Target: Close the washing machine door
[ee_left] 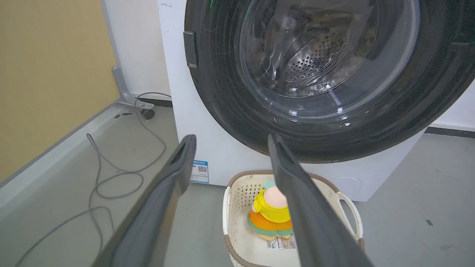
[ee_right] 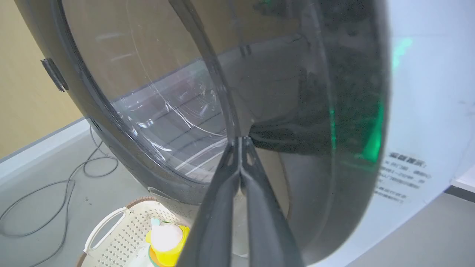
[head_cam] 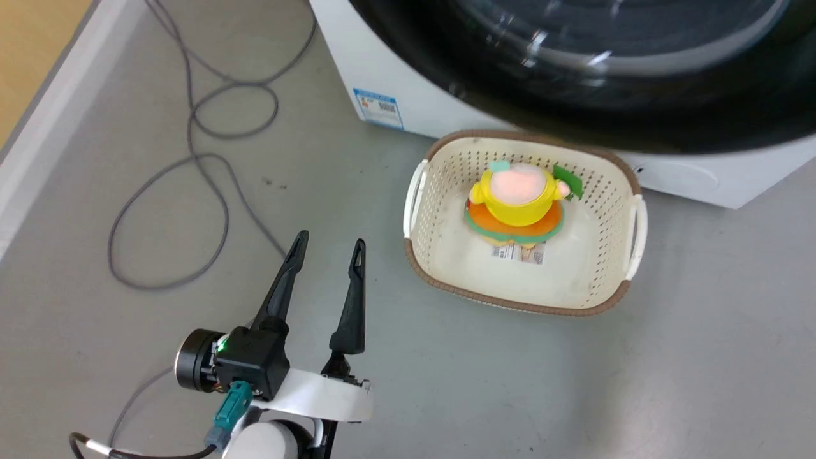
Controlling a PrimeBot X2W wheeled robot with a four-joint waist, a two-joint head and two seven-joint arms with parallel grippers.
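The washing machine door is a glossy black disc with a clear glass bowl, spanning the top of the head view. In the left wrist view the washing machine door stands ajar on the white washing machine, and the perforated drum shows through the glass. My right gripper is shut with nothing in it, its tips touching the glass of the door. My left gripper hangs open over the floor, well short of the machine, and the left gripper points toward the door's lower rim.
A cream perforated basket holding a yellow and orange toy stands on the grey floor right below the door. A grey cable loops across the floor at the left, near a pale baseboard. A blue sticker marks the machine's lower front.
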